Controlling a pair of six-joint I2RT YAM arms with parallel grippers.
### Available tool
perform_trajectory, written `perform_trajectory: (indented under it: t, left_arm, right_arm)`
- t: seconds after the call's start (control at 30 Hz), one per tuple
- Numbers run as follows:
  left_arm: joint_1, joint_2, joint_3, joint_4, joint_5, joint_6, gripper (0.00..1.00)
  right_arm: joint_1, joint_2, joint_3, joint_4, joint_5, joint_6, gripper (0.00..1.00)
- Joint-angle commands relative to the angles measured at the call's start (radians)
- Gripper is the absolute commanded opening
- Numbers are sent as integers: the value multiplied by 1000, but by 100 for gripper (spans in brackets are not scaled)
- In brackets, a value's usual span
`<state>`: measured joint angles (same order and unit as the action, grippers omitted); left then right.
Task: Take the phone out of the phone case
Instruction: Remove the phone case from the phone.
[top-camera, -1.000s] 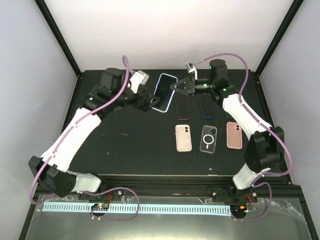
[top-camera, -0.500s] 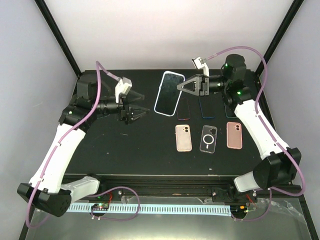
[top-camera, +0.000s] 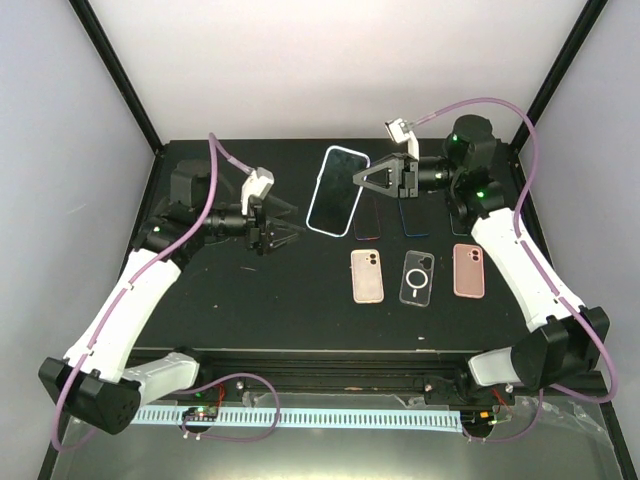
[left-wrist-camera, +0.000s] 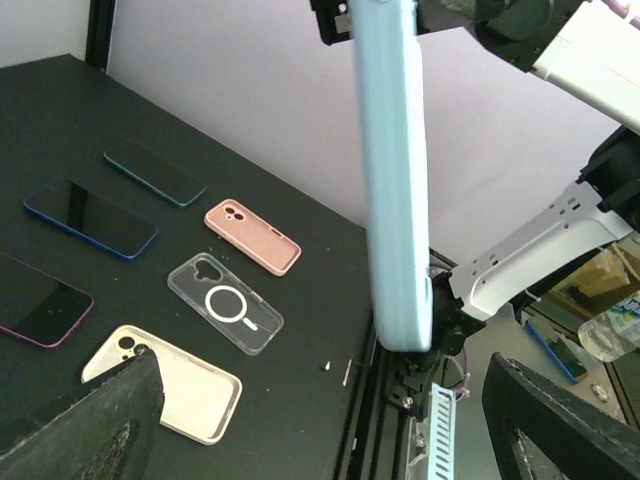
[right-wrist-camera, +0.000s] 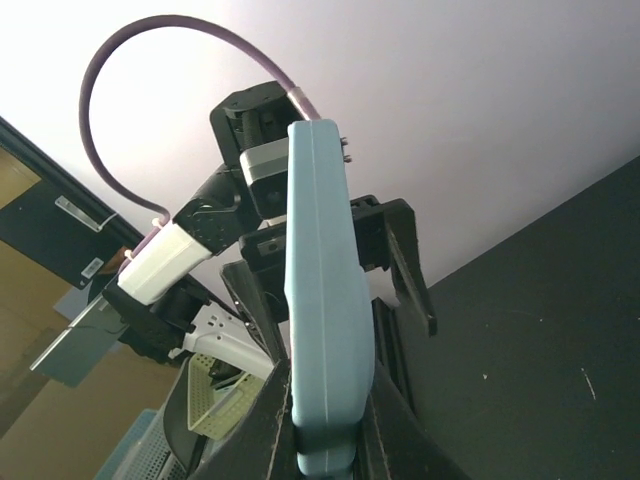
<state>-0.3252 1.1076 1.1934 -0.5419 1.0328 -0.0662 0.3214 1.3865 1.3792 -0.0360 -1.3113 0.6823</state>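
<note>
The phone (top-camera: 336, 188), dark screen up, sits in its pale blue phone case (top-camera: 322, 178) and is held tilted above the back of the table. My right gripper (top-camera: 362, 180) is shut on the case's right end. In the right wrist view the case (right-wrist-camera: 320, 290) stands edge-on, pinched between the black fingers (right-wrist-camera: 268, 425). My left gripper (top-camera: 286, 233) hangs open to the left of the phone, apart from it, with nothing between its fingers. From the left wrist the case (left-wrist-camera: 393, 180) shows edge-on ahead, with the open left gripper (left-wrist-camera: 320, 430) below it.
Three bare phones lie flat at the back right: purple-edged (top-camera: 367, 216), blue (top-camera: 413, 216), teal (left-wrist-camera: 155, 172). In front of them lie a cream case (top-camera: 367, 276), a clear case (top-camera: 417, 278) and a pink case (top-camera: 469, 270). The table's black rail (top-camera: 330, 362) runs along the near edge.
My left gripper has let go of the phone's left edge and drawn back to the left. The right gripper has lifted and tilted the cased phone off the table.
</note>
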Motion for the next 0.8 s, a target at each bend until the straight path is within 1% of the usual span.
perform_trajectory:
  t: [0.0, 0.2, 0.37, 0.53, 0.63, 0.77]
  left_arm:
    - [-17, 33, 36, 36, -18, -15, 88]
    - [-13, 51, 22, 42, -59, -29, 84]
    - [0, 67, 4, 60, -97, -53, 78]
    - [22, 81, -29, 98, -107, -100, 74]
    - [29, 91, -35, 97, -120, -104, 71]
    - [41, 96, -60, 116, -128, -119, 70]
  right_arm:
    - [16, -17, 12, 19, 16, -15, 1]
    - [18, -23, 14, 55, -12, 18, 1]
    - [18, -37, 1, 105, -49, 58, 1]
    - [27, -66, -56, 265, -80, 175, 1]
    - [36, -81, -91, 366, -88, 250, 1]
    - [41, -91, -100, 410, -86, 287, 1]
